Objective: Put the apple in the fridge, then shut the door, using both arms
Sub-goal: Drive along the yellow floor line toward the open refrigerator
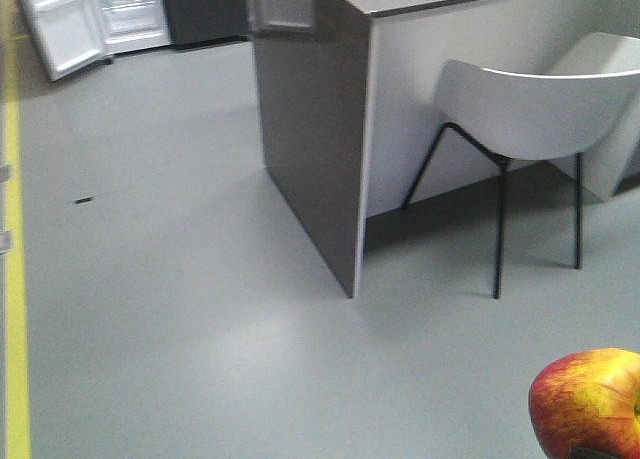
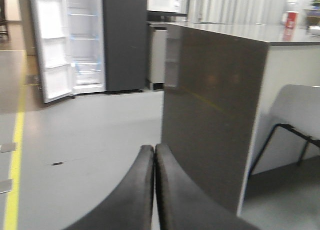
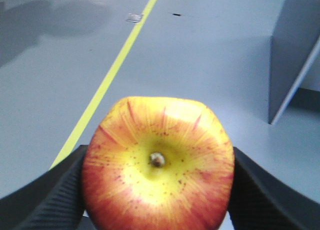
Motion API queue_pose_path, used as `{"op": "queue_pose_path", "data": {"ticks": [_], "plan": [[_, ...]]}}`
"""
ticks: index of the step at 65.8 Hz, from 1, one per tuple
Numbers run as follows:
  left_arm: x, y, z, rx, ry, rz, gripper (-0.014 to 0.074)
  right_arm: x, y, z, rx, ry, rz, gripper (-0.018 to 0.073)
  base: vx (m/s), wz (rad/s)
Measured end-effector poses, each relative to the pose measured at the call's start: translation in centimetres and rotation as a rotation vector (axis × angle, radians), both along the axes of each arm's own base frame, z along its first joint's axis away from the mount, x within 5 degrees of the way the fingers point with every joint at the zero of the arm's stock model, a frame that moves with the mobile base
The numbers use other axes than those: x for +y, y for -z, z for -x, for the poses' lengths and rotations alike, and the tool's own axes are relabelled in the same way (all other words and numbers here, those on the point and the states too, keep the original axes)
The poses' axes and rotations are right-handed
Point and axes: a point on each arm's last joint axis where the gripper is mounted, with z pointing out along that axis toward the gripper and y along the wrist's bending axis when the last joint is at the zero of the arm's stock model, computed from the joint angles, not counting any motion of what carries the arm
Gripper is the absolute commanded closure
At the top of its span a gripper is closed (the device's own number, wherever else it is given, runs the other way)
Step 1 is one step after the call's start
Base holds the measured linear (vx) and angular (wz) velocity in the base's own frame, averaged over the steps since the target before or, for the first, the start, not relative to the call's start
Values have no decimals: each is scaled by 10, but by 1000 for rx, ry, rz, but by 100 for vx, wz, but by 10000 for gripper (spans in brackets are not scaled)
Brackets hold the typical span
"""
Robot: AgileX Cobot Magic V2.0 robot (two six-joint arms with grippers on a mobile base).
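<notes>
The red and yellow apple (image 3: 158,165) fills the bottom of the right wrist view, stem dimple facing the camera, with my right gripper (image 3: 158,187) shut on its two sides. The same apple (image 1: 588,404) shows at the bottom right corner of the front view, held above the floor. My left gripper (image 2: 154,150) is shut with nothing between its fingers, pointing over the floor. Far off at the back left stands the dark-grey fridge (image 2: 124,39) with its white interior exposed. Its door (image 2: 50,49) hangs wide open to the left; it also shows as the door (image 1: 58,24) in the front view.
A grey counter cabinet (image 1: 315,149) stands between me and the right side, its end panel (image 2: 210,109) close to the left gripper. A white chair (image 1: 530,109) with black legs sits under the counter. A yellow floor line (image 1: 14,279) runs along the left. A red cup (image 2: 291,19) stands on the counter.
</notes>
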Motion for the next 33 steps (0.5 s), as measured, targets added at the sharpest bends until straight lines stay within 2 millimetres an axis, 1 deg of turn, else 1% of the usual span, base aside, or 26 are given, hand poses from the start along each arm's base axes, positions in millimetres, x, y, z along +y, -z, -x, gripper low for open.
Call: {"op": "queue_pose_path", "data": {"ticks": [17,33], "plan": [[0,0,0,0,0,0,602,0,0,0,0,0,0,195,-1,47],[0,0,0,0,0,0,602,0,0,0,0,0,0,195,2,30]]}}
